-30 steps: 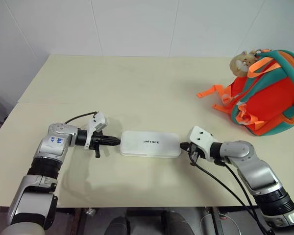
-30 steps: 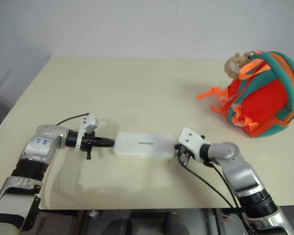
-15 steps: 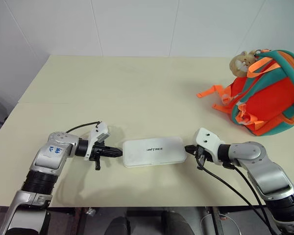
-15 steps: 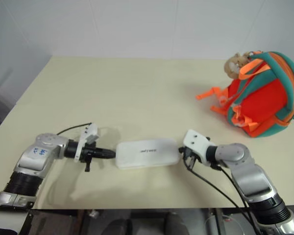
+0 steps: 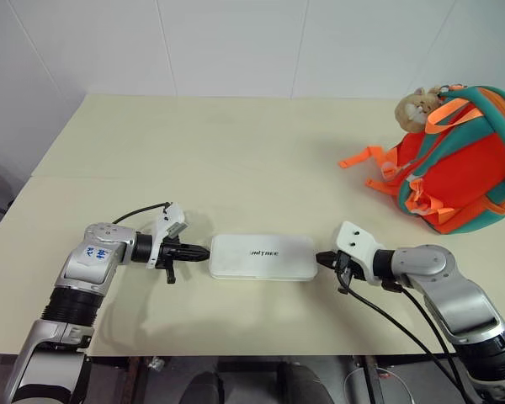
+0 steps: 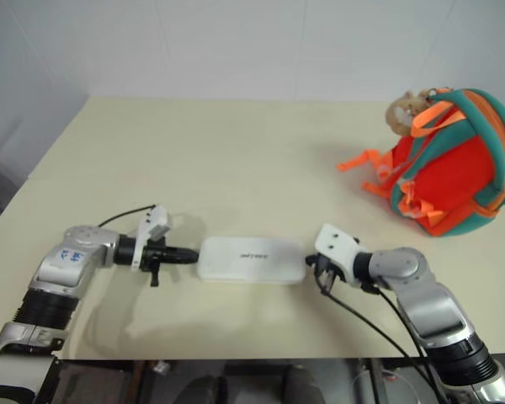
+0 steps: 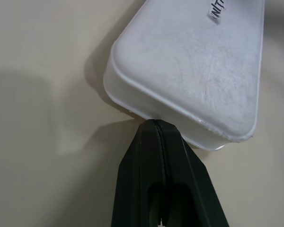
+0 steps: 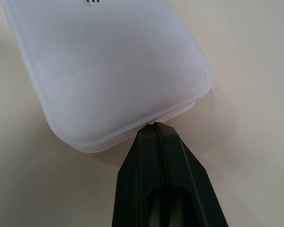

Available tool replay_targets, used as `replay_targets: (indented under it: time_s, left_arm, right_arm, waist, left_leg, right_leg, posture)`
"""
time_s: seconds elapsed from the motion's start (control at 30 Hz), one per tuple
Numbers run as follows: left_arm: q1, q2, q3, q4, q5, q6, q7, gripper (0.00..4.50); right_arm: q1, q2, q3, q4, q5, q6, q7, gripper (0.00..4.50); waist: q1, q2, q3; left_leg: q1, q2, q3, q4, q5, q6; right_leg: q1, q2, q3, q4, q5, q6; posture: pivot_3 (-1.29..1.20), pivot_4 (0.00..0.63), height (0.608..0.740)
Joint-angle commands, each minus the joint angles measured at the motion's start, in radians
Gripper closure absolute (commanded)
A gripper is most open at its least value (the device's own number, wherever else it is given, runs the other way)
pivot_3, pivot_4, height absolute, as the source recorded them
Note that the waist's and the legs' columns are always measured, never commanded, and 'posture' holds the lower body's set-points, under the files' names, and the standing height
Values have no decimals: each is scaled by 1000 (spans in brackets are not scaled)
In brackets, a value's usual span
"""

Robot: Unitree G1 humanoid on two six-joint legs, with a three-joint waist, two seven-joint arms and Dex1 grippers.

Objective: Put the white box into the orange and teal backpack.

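Both clenched tools, left (image 5: pixel 204 252) and right (image 5: pixel 321 258), tips against white box (image 5: pixel 263 257) ends.

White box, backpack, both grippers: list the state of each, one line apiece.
White box: lid closed, lying flat on the table, pinched endwise between the two grippers' tips.
Orange and teal backpack: on the table's far right corner, apart from the box; whether it is open cannot be told.
Left gripper: shut, tip against the box's left end.
Right gripper: shut, tip against the box's right end.
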Motion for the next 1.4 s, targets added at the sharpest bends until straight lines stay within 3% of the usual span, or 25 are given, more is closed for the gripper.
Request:
replay_targets:
  time_s: [0.03,0.2,0.3,0.67,0.73,0.97,1.1,1.27,1.4]
  left_arm:
    - [-27,-14,-12,-12,-18,-27,-12,4500]
    - [-23,7,-19,-18,-36,-18,-58,4500]
    - [-34,16,-13,18,-27,-37,-61,3957]
    - [-83,73,35,146,-8,-95,-25,603]
    - [-90,90,44,160,-11,-98,-19,12]
    - [-113,143,78,187,-27,-61,-13,0]
    - [-122,139,133,199,-59,-13,28,0]
    - [-114,90,200,164,-122,9,79,0]
    - [-86,45,263,103,-227,126,92,0]
  right_arm:
    - [13,-18,-20,-40,31,-40,22,4380]
    - [33,-51,-46,-24,27,-64,18,4380]
    - [49,-74,-71,-10,27,-81,13,4380]
    - [79,-161,-187,46,12,-118,-5,4380]
    - [93,-195,-218,42,22,-102,6,3643]
    - [144,-273,-313,21,69,-82,46,1417]
    - [141,-228,-369,-13,159,-2,31,63]
    - [125,-160,-394,-48,279,171,-17,19]
    - [94,-72,-413,-48,379,322,-92,19]
  waist:
    - [0,0,0]
    - [0,0,0]
    - [0,0,0]
    - [0,0,0]
    - [0,1,0]
    - [0,1,0]
    - [0,1,0]
    - [0,1,0]
    - [1,0,0]
  left_leg:
    - [0,0,0,0,0,0]
    - [0,0,0,0,0,0]
    - [0,0,0,0,0,0]
    - [0,0,0,1,0,0]
    - [0,0,0,0,0,0]
    - [0,0,0,0,0,0]
    - [0,0,0,1,0,0]
    - [0,1,0,1,0,0]
    - [0,2,-1,1,0,0]
  right_leg:
    - [0,0,0,0,0,0]
    - [0,0,0,0,0,0]
    - [0,0,0,0,0,0]
    - [0,0,0,0,0,0]
    - [0,0,0,0,0,0]
    - [0,0,0,0,0,0]
    - [0,0,0,0,0,0]
    - [0,0,0,1,0,0]
    - [0,-1,1,1,0,1]
  posture:
    - [0,150,740]
    - [0,150,740]
    - [0,150,740]
    - [0,150,740]
    - [0,150,740]
    - [0,150,740]
    - [0,150,740]
    - [0,150,740]
    - [0,150,740]
